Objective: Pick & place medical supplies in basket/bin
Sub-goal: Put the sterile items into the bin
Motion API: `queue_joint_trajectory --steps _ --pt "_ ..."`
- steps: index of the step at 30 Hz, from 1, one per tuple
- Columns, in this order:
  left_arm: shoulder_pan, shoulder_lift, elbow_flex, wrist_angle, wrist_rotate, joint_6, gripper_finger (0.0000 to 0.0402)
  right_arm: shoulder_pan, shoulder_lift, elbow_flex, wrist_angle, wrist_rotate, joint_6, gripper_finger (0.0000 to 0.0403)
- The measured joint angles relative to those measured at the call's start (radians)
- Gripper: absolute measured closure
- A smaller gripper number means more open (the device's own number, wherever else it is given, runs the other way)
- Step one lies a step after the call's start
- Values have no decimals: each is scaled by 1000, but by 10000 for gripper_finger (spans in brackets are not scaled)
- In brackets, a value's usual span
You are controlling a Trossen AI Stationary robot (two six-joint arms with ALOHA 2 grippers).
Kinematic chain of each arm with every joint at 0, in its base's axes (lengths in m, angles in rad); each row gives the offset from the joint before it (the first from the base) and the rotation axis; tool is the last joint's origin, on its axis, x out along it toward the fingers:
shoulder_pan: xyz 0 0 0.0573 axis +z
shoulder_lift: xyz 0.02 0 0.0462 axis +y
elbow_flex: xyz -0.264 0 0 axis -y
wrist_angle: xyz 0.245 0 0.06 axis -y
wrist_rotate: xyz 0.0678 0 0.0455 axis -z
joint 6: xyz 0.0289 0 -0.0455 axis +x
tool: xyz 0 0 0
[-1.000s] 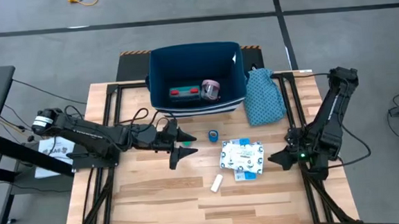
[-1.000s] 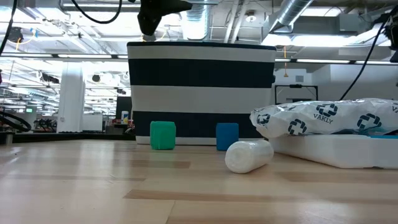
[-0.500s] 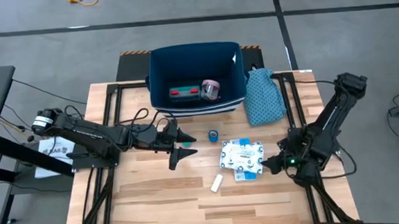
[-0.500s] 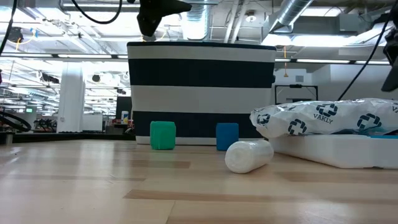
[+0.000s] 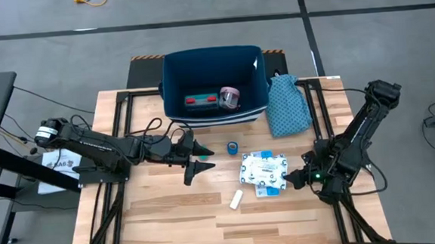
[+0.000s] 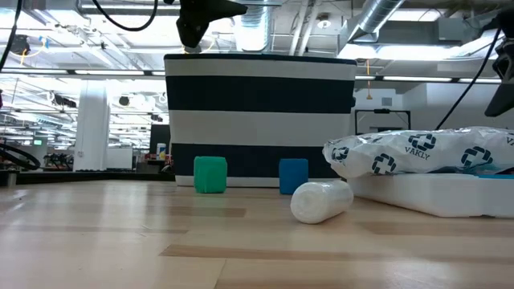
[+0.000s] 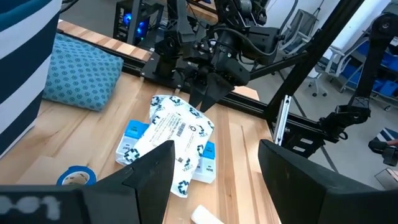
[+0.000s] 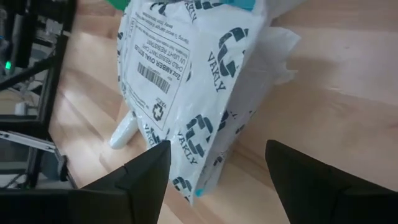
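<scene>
R gripper (image 5: 288,181) sits low beside the white-blue packets (image 5: 264,170), fingers apart, prob. lined up to grab; L gripper (image 5: 201,157) open, empty, waiting mid-table; bin (image 5: 171,87) w/ some supplies at far edge.

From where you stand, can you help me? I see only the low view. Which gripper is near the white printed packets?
Observer: The right gripper; it is beside the white-blue printed packets, fingers open, not touching.
Operator: Is something already inside the bin?
Observer: Yes. The bin holds a red-teal long pack and a pink round thing.
Operator: Where is the left gripper?
Observer: The left gripper hovers beside the blue tape roll, holding nothing.
</scene>
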Motion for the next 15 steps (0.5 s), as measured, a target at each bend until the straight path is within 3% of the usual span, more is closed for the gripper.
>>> queue_joint_trajectory --steps 6,15 --pt "0 0 0 0 10 0 179 -20 -2 -62 148 4 -5 146" --pt "0 0 0 0 17 0 179 -58 -1 -64 159 2 -60 146"
